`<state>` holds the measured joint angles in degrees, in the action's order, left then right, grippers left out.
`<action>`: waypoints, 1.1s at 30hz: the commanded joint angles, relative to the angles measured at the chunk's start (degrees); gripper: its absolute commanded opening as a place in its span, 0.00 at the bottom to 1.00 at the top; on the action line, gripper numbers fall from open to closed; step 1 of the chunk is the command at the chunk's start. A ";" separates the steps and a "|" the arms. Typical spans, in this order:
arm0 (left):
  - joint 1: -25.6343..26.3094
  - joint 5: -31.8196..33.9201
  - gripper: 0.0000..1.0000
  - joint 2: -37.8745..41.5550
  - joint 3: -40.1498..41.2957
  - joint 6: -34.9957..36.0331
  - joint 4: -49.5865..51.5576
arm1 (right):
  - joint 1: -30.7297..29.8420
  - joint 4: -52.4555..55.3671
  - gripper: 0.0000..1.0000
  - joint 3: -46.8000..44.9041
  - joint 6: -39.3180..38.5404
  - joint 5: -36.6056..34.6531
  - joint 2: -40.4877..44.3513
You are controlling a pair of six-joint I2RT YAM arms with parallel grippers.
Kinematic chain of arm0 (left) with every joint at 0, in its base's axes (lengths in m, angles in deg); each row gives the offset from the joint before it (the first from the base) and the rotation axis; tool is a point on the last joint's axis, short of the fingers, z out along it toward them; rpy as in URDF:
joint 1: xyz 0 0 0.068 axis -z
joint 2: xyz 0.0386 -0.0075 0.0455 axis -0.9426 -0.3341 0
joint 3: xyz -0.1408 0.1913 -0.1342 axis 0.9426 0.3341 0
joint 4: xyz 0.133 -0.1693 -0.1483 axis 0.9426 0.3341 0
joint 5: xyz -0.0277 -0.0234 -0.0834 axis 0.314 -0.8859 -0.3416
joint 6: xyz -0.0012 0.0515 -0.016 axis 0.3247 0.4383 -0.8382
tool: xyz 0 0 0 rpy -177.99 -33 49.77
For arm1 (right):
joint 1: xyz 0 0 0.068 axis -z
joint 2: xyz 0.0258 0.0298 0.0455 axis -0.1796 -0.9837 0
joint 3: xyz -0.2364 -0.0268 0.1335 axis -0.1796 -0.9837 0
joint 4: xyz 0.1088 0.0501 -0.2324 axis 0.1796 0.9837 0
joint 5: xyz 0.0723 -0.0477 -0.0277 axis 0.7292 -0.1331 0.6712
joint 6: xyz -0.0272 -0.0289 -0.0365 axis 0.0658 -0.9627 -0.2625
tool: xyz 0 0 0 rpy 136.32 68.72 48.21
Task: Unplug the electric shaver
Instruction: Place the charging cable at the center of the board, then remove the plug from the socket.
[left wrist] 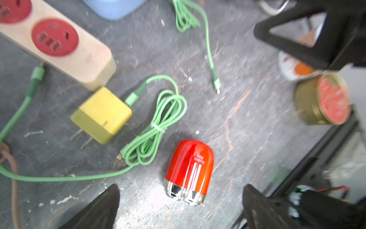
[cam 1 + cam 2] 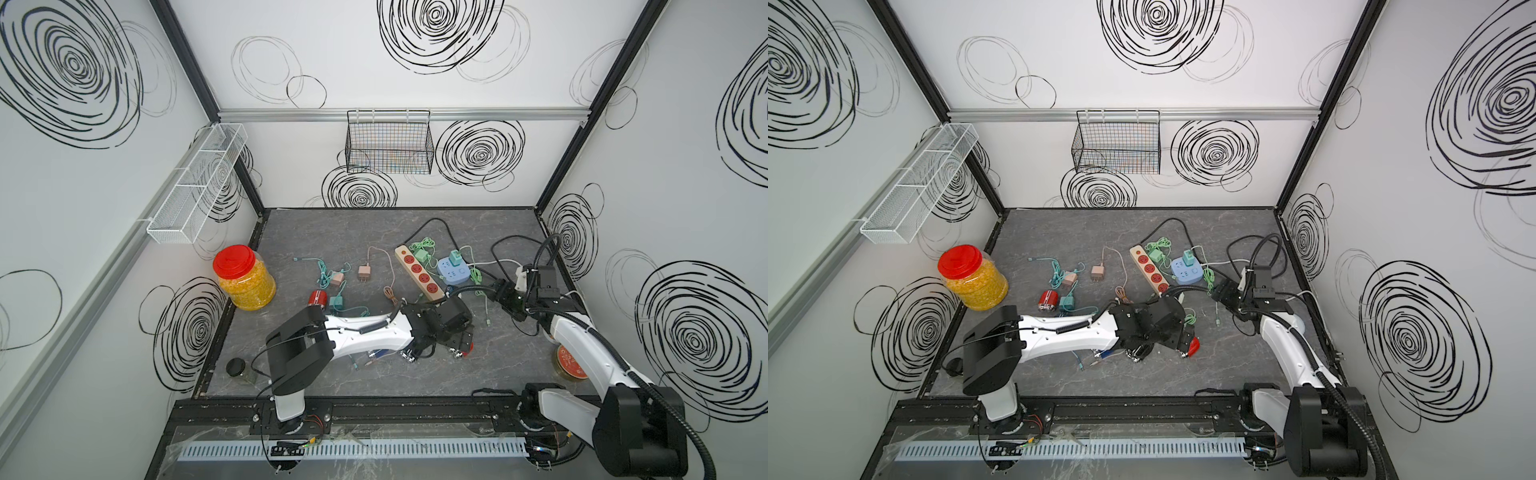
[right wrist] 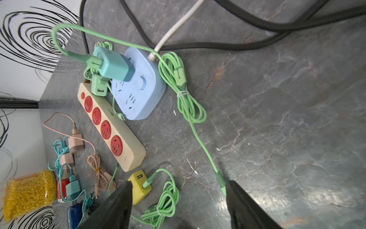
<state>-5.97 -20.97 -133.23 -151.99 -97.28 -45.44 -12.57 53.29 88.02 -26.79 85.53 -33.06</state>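
Both grippers are released. The left gripper [image 1: 181,186] hangs with its jaws spread to either side of the electric shaver [image 1: 189,170], which lies on its side on the table [image 1: 247,119]. This placement suits bracing the body.

The right gripper [image 3: 179,182] is also open and grips nothing. The green cable [image 3: 190,107] lies loose, its connector well apart from the shaver, so treat the unplugging as likely complete.

Containers: the jar [image 2: 249,286] holds yellow granules, and the wire basket [image 2: 388,143] shows no clear contents.
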 commanded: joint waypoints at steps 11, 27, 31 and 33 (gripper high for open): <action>-16.32 -5.77 0.62 -1.48 -10.30 5.47 2.36 | -7.12 0.50 0.55 13.20 -5.59 -4.97 -4.88; -21.98 -11.12 0.00 -30.25 -47.01 9.36 13.66 | -13.63 -0.28 0.62 29.45 -10.55 -10.05 -31.14; -22.06 -11.74 0.00 -32.58 -48.49 7.75 13.15 | -14.09 -0.85 0.57 31.40 -11.17 -10.38 -34.25; -22.14 -11.65 0.00 -33.06 -48.27 7.39 12.67 | -14.11 -1.27 0.56 31.87 -11.34 -11.40 -34.90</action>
<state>-27.55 -31.59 -165.63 -198.31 -88.74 -32.85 -26.31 53.05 117.74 -37.06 75.54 -67.61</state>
